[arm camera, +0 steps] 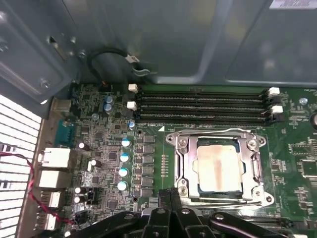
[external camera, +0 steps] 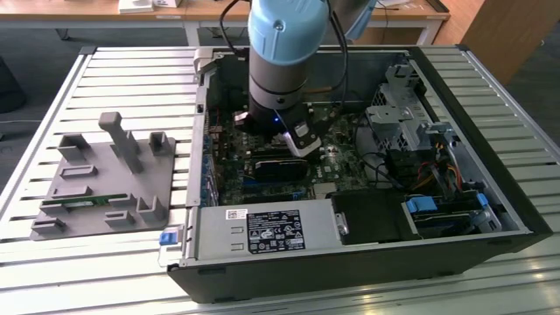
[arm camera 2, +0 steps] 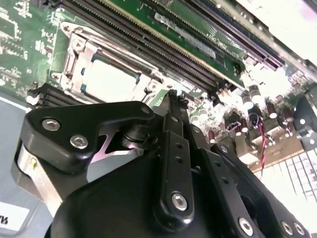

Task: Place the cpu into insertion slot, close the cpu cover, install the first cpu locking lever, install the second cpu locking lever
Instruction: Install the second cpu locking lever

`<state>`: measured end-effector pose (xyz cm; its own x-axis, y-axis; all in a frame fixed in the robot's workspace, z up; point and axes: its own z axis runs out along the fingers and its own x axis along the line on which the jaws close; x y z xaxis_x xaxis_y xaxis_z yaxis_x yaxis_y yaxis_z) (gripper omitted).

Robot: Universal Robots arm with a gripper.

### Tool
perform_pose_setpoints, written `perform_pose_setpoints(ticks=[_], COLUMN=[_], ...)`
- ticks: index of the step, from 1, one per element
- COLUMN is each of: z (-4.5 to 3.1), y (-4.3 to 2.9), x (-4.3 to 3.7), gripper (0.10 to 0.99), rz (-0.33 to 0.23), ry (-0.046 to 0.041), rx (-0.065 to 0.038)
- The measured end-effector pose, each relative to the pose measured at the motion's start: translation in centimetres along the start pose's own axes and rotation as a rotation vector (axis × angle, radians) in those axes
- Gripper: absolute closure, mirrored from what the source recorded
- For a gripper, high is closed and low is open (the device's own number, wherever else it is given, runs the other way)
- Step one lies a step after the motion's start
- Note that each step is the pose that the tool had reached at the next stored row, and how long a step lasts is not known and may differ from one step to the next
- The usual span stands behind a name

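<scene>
**One pincer poised just short of the seated chip**

One arm reaches down into the open computer case point(external camera: 490, 197), its pincer point(arm camera: 171, 194) low over the green motherboard point(arm camera: 109, 148). In both wrist views the two black fingers point(arm camera 2: 173, 111) lie pressed together at their tips, with nothing pinched between them.

Just ahead of those tips sits the insertion slot point(arm camera: 174, 163), and the cpu point(arm camera: 219, 170) lies flat inside it, its pale silvery-beige face up (a faint brownish smear runs across that face). The cpu cover point(arm camera: 257, 144) is folded down around the chip, so that the chip shows through the frame's square window. Thin wire levers run along the edges of the frame; whether they are latched I cannot tell. The fingertips are near the frame's closest edge, though contact is not clear from either wrist view.

Beyond the socket, farther from the pincer, several long black memory slots point(arm camera: 198, 104) lie side by side with white clips at their ends.

In the exterior view the case lies on a slatted white table point(external camera: 88, 275). Well away from the pincer, toward the exterior view's left, a grey fixture block point(external camera: 96, 184) rests on the slats.
</scene>
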<state>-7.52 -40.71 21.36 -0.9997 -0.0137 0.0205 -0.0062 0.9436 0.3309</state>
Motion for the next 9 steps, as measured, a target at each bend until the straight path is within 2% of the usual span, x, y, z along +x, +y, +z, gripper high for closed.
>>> perform_pose_setpoints(ticks=[6,9], z=[-1.23,-1.30], y=[0.43,0.46], x=[0.03,0.03], gripper=[0.980,0.980], rz=[0.000,0.001], ry=[-0.0001,-0.0007], rx=[0.000,-0.004])
